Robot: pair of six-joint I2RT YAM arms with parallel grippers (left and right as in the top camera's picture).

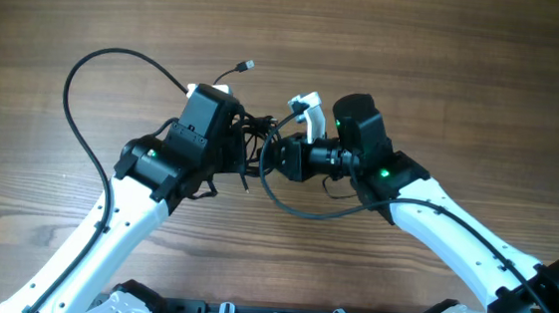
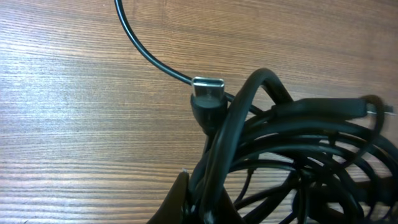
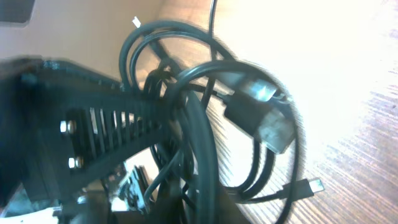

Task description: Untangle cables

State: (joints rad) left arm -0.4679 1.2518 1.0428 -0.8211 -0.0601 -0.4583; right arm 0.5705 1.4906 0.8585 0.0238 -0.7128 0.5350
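The cables [image 1: 255, 128] are a black knotted bundle between my two grippers at the table's middle. My left arm's own cable loops out to the left, my right arm's own cable hangs toward the front, and a thin end with a small plug [image 1: 248, 66] points to the back. My left gripper [image 1: 243, 146] is shut on the bundle; in the left wrist view the coils [image 2: 298, 143] fill the right side beside a metal-tipped plug [image 2: 208, 87], with the gripper [image 2: 205, 208] at the bottom. My right gripper [image 1: 275, 157] is closing on the bundle from the right; the right wrist view shows the gripper [image 3: 199, 208], coils [image 3: 205, 124] and a large plug [image 3: 264, 118].
A white part of the right gripper sticks up at its back. The left arm's black gripper body [image 3: 81, 137] fills the left of the right wrist view. A small plug end [image 3: 309, 185] hangs above the wooden table [image 1: 467, 61].
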